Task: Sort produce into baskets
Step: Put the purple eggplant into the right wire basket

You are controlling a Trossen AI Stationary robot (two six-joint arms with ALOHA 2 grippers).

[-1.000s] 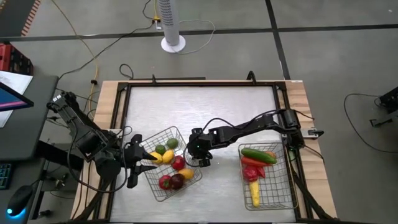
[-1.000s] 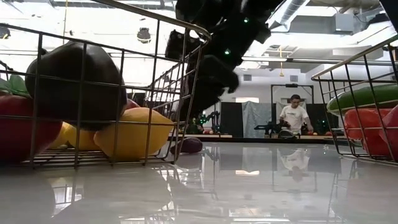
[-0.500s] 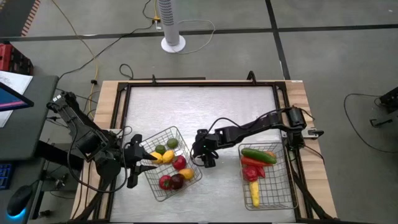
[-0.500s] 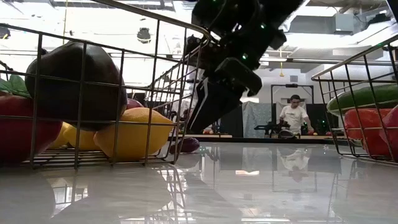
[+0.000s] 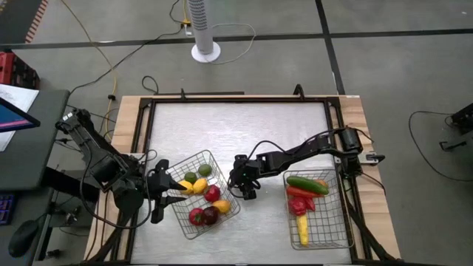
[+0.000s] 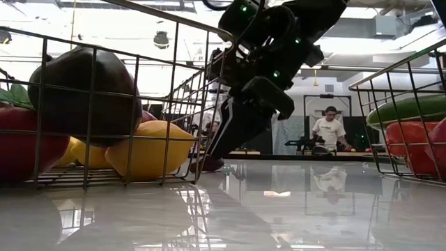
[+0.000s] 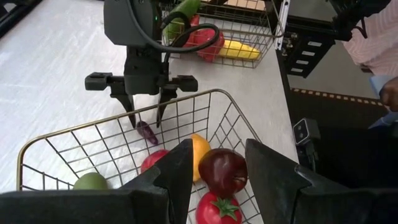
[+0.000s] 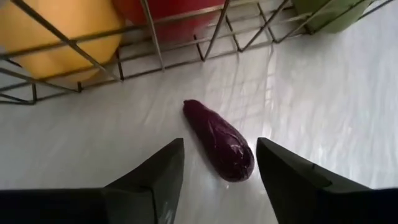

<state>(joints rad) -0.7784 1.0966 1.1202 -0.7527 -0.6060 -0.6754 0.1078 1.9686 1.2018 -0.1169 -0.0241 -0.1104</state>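
Observation:
A small dark maroon eggplant lies on the white table just off the right side of the left wire basket; it also shows in the left wrist view and the low view. My right gripper is open and points down, with one finger on either side of the eggplant and not touching it. It also shows in the high view. My left gripper is open and empty at the left basket's left rim. That basket holds round red, yellow, green and dark pieces. The right basket holds long pieces.
The left basket's wire wall stands close beside the eggplant. A raised black frame runs around the table. A fan base stands on the floor beyond the far edge. A person is in the room behind.
My right gripper has gone down toward the table beside the left basket and a little toward the near edge, staying open; its fingers now stand low around the maroon eggplant. The eggplant and the baskets have not moved.

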